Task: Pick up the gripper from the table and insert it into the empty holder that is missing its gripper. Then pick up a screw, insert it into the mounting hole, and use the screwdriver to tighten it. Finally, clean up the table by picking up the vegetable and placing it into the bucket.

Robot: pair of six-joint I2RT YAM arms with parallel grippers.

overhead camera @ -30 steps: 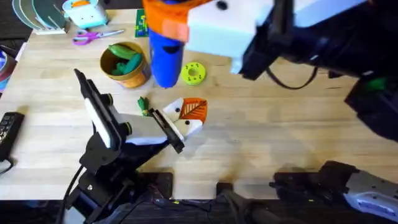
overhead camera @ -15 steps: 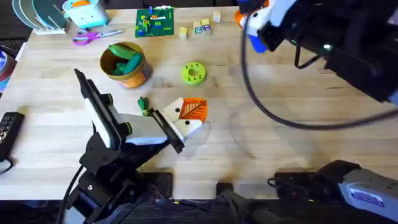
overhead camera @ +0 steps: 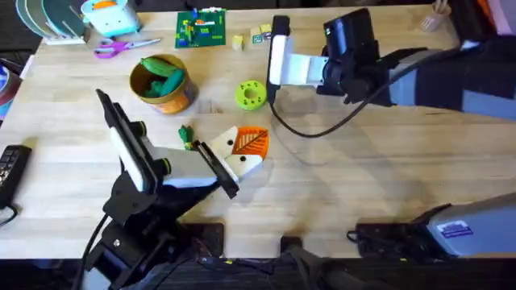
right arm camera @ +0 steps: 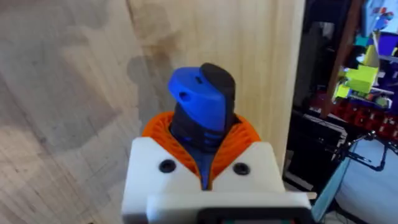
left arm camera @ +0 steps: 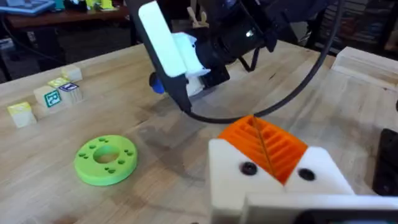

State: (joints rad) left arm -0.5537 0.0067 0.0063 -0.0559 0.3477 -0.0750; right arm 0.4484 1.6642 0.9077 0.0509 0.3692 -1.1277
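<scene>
My right gripper [right arm camera: 202,149] is shut on the blue screwdriver [right arm camera: 202,102], whose blue and black end sticks out past the orange pads. From overhead the right gripper [overhead camera: 277,58] hovers over the far middle of the table, next to a lime-green disc [overhead camera: 251,94]. The left wrist view catches the screwdriver [left arm camera: 156,84] as a blue patch beneath that gripper's white finger. My left gripper [overhead camera: 247,147] rests at the table's centre with its orange pads [left arm camera: 273,149] pressed together, shut. The orange-tan bucket [overhead camera: 179,98] at the back left holds green vegetables [overhead camera: 161,72]. The loose gripper, the holder and the screw are out of view.
Scissors [overhead camera: 121,48], a green plate with bricks [overhead camera: 201,28] and small letter blocks [overhead camera: 250,36] line the far edge. A black remote [overhead camera: 8,169] lies at the left edge. A small green piece [overhead camera: 185,134] sits beside my left wrist. A black cable [overhead camera: 314,133] loops under the right arm.
The right arm, earlier large and close under the camera, has swung down and back to the far middle of the table with the screwdriver. The left arm has not moved.
</scene>
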